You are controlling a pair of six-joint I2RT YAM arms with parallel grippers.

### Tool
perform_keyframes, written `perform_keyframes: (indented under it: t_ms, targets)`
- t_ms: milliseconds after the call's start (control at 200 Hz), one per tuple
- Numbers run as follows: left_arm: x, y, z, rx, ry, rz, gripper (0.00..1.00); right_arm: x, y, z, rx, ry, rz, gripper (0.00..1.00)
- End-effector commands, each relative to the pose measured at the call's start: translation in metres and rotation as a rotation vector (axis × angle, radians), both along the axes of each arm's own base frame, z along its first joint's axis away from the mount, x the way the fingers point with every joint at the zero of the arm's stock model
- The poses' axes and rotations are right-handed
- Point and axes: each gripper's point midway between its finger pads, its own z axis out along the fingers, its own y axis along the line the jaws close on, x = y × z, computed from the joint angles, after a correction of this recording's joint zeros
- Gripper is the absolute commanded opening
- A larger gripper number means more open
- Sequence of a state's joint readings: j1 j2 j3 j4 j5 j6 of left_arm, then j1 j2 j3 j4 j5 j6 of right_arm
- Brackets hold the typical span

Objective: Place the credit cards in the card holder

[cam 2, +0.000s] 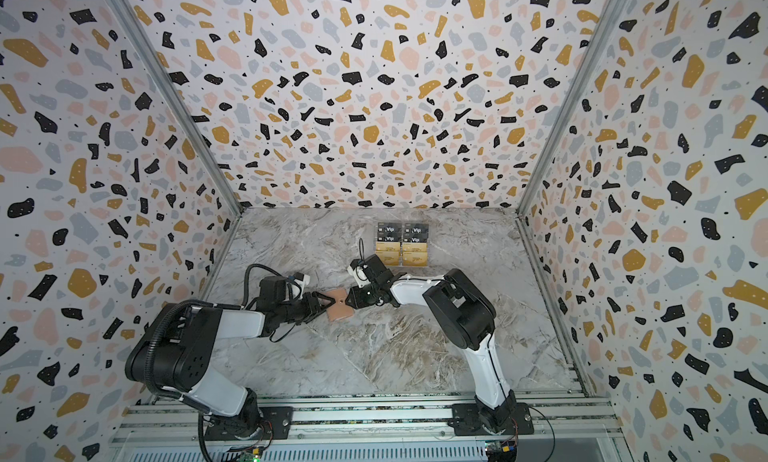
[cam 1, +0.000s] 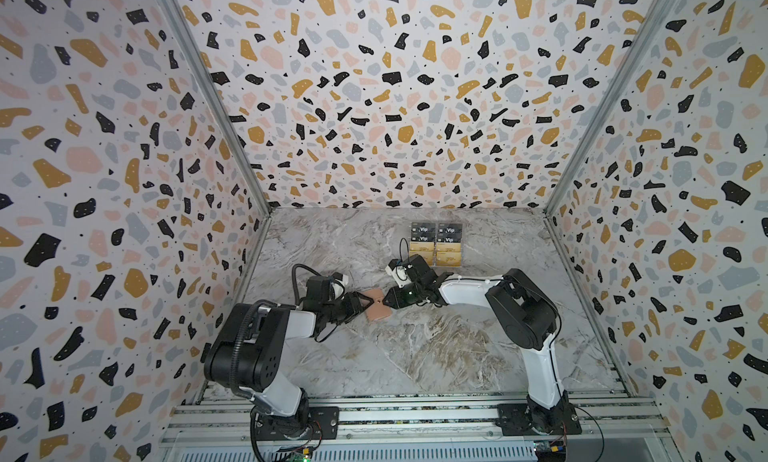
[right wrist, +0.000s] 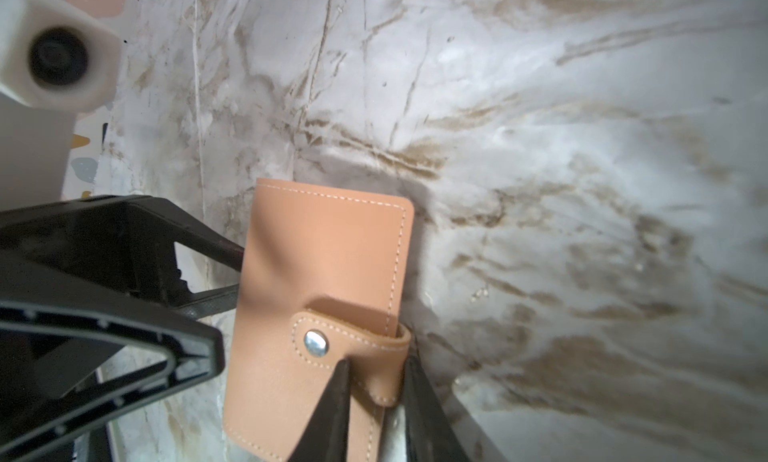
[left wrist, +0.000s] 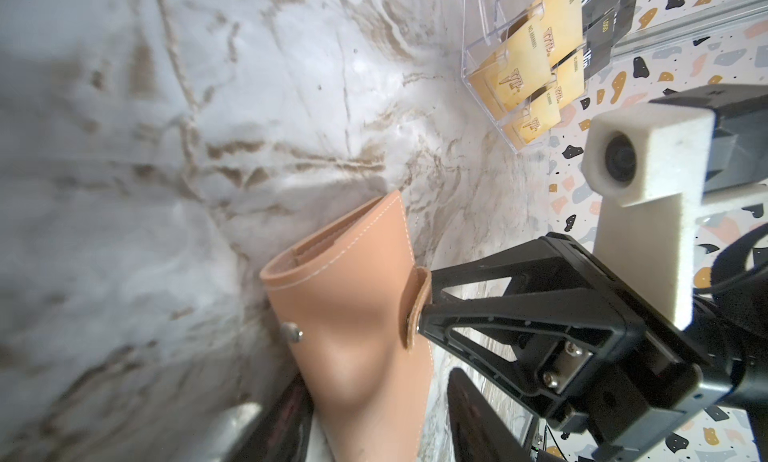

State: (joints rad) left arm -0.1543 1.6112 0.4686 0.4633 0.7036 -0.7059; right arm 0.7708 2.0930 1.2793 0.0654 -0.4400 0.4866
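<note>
At the bench (cam 1: 415, 356) middle, right fingers (right wrist: 332, 410) pinch the card holder (right wrist: 324, 252) by its strap (right wrist: 345, 339), left fingers (left wrist: 473, 422) parted — black credit cards (cam 1: 436, 233) near the far edge read "Vip".

Both arms, left arm (cam 1: 270, 356) and right arm (cam 1: 540, 364), pair glossy white link shells with bulky black joint housings. A black corrugated cable (cam 1: 237, 343) loops over the left arm. The right gripper (left wrist: 426, 295) has black triangular open-frame fingers (left wrist: 498, 310), 2 silver screws (left wrist: 552, 379) and a white camera block (left wrist: 648, 148).
</note>
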Motion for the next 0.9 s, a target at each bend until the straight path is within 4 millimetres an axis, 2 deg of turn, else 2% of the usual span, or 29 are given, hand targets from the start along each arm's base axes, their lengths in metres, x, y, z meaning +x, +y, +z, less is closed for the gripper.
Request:
perform_keyframes:
  t_ms: [0, 170, 280, 546, 616, 686, 781, 891]
  targets:
    - [-0.009, -0.005, -0.009, -0.040, 0.046, 0.007, 0.54, -0.023, -0.015, -0.042, -0.081, 0.136, -0.009, 0.24]
    - [-0.001, -0.004, 0.006, -0.052, -0.002, 0.032, 0.46, -0.024, -0.017, -0.045, -0.088, 0.136, -0.010, 0.23]
    - [0.002, -0.004, 0.016, -0.058, -0.026, 0.038, 0.37, -0.023, -0.017, -0.042, -0.089, 0.123, -0.009, 0.24]
    - [0.004, -0.005, 0.026, -0.063, -0.063, 0.032, 0.20, -0.022, -0.014, -0.034, -0.069, 0.104, 0.000, 0.24]
    - [0.004, -0.005, 0.023, -0.056, -0.052, 0.027, 0.20, -0.021, -0.011, -0.027, -0.057, 0.089, 0.004, 0.24]
    - [0.001, -0.004, 0.014, -0.030, -0.024, 0.011, 0.28, -0.021, -0.009, -0.024, -0.049, 0.082, 0.006, 0.24]
    - [-0.003, -0.004, 0.005, -0.014, -0.002, 0.001, 0.31, -0.020, -0.006, -0.021, -0.035, 0.080, 0.014, 0.24]
    - [-0.002, -0.006, 0.006, -0.013, -0.005, -0.002, 0.30, -0.020, -0.003, -0.019, -0.021, 0.082, 0.020, 0.24]
